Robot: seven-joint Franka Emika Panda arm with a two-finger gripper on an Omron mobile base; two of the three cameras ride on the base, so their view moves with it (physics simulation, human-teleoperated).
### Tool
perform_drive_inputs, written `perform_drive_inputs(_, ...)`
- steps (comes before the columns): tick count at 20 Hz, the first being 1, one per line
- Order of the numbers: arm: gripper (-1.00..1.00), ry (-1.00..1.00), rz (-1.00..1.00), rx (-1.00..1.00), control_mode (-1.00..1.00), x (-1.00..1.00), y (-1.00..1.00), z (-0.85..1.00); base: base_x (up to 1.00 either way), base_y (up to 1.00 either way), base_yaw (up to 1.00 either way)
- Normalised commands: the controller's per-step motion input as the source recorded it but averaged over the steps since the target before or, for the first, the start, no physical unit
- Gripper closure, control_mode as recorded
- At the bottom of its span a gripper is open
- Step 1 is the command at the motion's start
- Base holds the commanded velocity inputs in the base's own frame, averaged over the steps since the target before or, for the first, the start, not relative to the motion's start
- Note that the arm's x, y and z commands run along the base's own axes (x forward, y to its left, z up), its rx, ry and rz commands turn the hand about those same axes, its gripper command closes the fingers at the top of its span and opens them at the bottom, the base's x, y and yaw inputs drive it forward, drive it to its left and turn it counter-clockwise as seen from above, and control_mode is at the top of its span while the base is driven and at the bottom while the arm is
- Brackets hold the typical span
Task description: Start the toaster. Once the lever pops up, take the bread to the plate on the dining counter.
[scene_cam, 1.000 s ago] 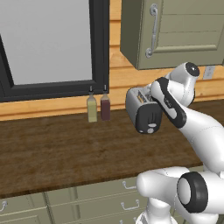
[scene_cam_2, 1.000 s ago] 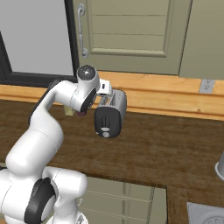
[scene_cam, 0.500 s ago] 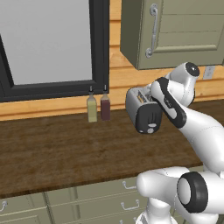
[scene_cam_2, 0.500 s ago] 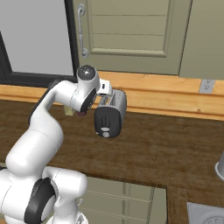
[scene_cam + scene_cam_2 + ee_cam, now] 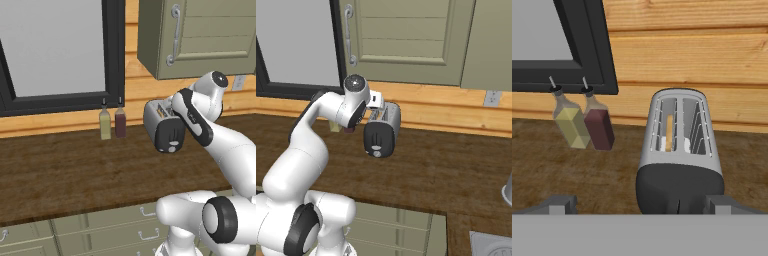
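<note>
Spread-open, empty gripper [image 5: 639,205] hovers above the toaster [image 5: 679,150], bread [image 5: 669,133] in one slot; a misjudged descent could miss the lever [image 5: 375,148]

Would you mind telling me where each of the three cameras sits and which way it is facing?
Left base view: behind the arm's left, facing the worktop; arm rises lower right beside the toaster.
Right base view: behind its right, facing the same toaster; arm rises lower left.
Hand view: on the hand, looking down at the toaster's slots, bread in one; open gripper at the bottom.
Shared: toaster, two bottles.
</note>
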Motion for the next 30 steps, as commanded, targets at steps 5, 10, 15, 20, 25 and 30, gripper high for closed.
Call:
perform_drive_inputs(5, -1.00, 0.00, 0.00, 0.00, -1.00, 0.00, 0.00, 0.00, 0.00, 0.00, 0.00)
perform_drive_inputs(10, -1.00, 0.00, 0.00, 0.00, -1.00, 0.00, 0.00, 0.00, 0.00, 0.00, 0.00)
perform_drive_inputs(15, -1.00, 0.00, 0.00, 0.00, -1.00, 0.00, 0.00, 0.00, 0.00, 0.00, 0.00)
perform_drive_inputs(20, -1.00, 0.00, 0.00, 0.00, -1.00, 0.00, 0.00, 0.00, 0.00, 0.00, 0.00)
perform_drive_inputs(25, -1.00, 0.00, 0.00, 0.00, -1.00, 0.00, 0.00, 0.00, 0.00, 0.00, 0.00)
perform_drive_inputs(30, -1.00, 0.00, 0.00, 0.00, -1.00, 0.00, 0.00, 0.00, 0.00, 0.00, 0.00)
